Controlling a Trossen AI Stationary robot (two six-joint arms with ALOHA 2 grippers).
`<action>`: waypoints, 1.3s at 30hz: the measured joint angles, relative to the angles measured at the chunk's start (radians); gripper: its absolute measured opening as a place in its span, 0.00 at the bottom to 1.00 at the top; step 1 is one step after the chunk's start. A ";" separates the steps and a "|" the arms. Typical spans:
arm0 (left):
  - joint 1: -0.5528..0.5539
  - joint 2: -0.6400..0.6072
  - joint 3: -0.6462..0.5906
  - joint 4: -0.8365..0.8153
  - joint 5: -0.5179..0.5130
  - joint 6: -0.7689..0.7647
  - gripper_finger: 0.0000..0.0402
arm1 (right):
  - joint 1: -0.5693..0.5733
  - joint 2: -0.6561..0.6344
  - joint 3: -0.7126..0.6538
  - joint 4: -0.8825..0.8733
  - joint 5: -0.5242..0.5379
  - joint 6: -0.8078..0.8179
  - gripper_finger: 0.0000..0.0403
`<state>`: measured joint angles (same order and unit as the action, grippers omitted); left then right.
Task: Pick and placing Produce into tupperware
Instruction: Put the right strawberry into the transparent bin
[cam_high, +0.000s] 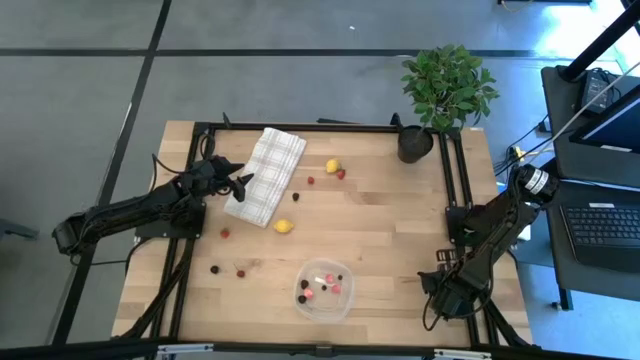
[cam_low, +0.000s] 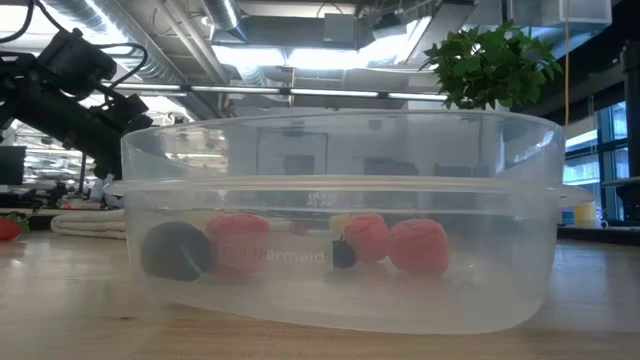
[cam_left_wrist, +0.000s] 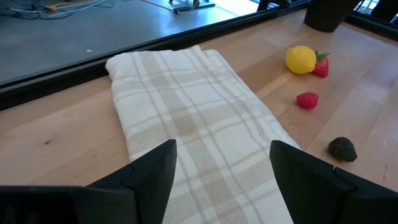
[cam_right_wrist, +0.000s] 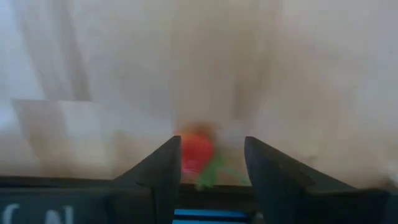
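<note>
**Left gripper over the cloth, right gripper part open over a strawberry at the table's edge**

From above, you saw the left gripper (cam_high: 243, 183) at the left edge of the checked cloth (cam_high: 267, 175), its fingers spread with nothing between them. The cloth's long axis ran on a slant from the near left toward the far side. The tupperware (cam_high: 324, 291) sat at the near middle of the table (cam_high: 390, 230) with several red, pink and dark pieces inside. Loose produce lay around it: one lemon (cam_high: 332, 166) with a red piece touching it beyond the cloth, a second lemon (cam_high: 284, 226) just beside the cloth's near corner, a red berry (cam_high: 225, 233) and two dark berries (cam_high: 215, 269) nearer the left front. The right gripper (cam_high: 447, 298) hung low at the table's near right edge. The potted plant (cam_high: 445, 88) stood at the far right corner.

At table height, you looked straight through the clear tupperware (cam_low: 340, 170). Inside it lay a dark berry (cam_low: 176, 250), pink raspberries (cam_low: 418, 246) and a small dark piece.

In the left wrist view, your open fingers (cam_left_wrist: 155, 174) framed the cloth (cam_left_wrist: 186, 118). Past it sat the lemon (cam_left_wrist: 300, 59) touching a strawberry (cam_left_wrist: 321, 65) whose green cap pointed up and away, then a raspberry (cam_left_wrist: 307, 99) and a blackberry (cam_left_wrist: 342, 149), each apart.

In the right wrist view, the fingers (cam_right_wrist: 163, 171) were part open over a red strawberry (cam_right_wrist: 196, 154), its green leaves pointing back toward the wrist.
</note>
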<state>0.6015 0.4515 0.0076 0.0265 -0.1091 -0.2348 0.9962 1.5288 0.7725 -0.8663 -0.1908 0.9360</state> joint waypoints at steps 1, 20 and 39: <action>0.000 0.000 0.000 0.000 0.000 0.000 0.62 | 0.000 0.000 -0.008 0.017 -0.016 -0.001 0.44; 0.000 0.000 0.000 0.000 0.000 0.000 0.62 | 0.010 0.044 -0.028 0.056 -0.071 0.001 0.44; 0.000 0.000 0.000 0.000 0.000 -0.002 0.62 | 0.008 0.077 -0.025 0.038 -0.106 0.060 0.22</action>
<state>0.6018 0.4515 0.0078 0.0265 -0.1089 -0.2371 1.0046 1.6054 0.7475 -0.8282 -0.2965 0.9956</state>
